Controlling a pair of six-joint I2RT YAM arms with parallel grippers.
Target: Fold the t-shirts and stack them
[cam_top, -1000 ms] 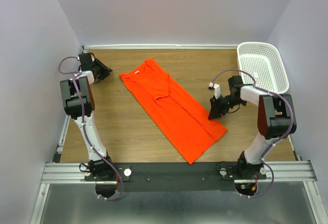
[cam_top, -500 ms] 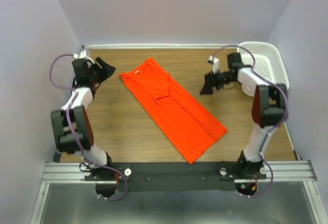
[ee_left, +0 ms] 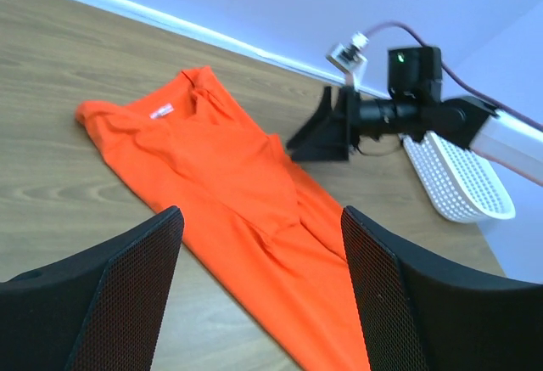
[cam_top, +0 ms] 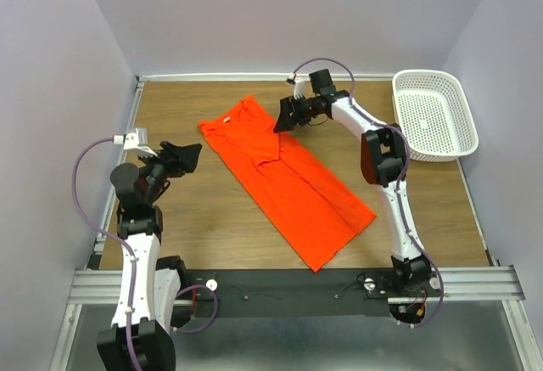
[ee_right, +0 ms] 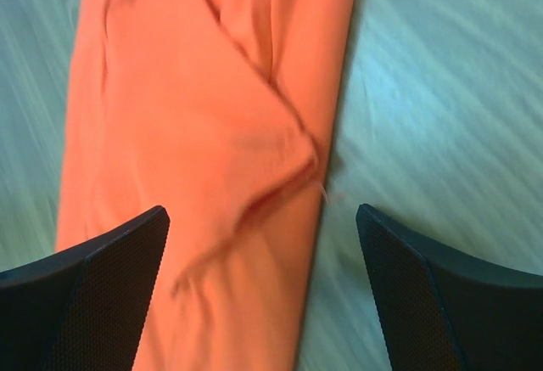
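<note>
One orange-red t-shirt (cam_top: 288, 180) lies on the wooden table, folded lengthwise into a long strip that runs from far left to near right, collar at the far end. It also shows in the left wrist view (ee_left: 246, 210) and the right wrist view (ee_right: 204, 150). My right gripper (cam_top: 285, 119) is open and empty, reaching over the strip's far right edge near the folded sleeve. My left gripper (cam_top: 188, 157) is open and empty, raised above the table left of the shirt, pointing toward it.
A white perforated basket (cam_top: 434, 115) stands at the far right of the table; it also shows in the left wrist view (ee_left: 462, 186). The right arm (ee_left: 407, 112) stretches low across the far side of the table. Walls close in on the left, back and right.
My right gripper swept from the shirt's right side, away from the basket, left to the shirt's far edge. My left arm pulled back from the far left corner toward the near left.
</note>
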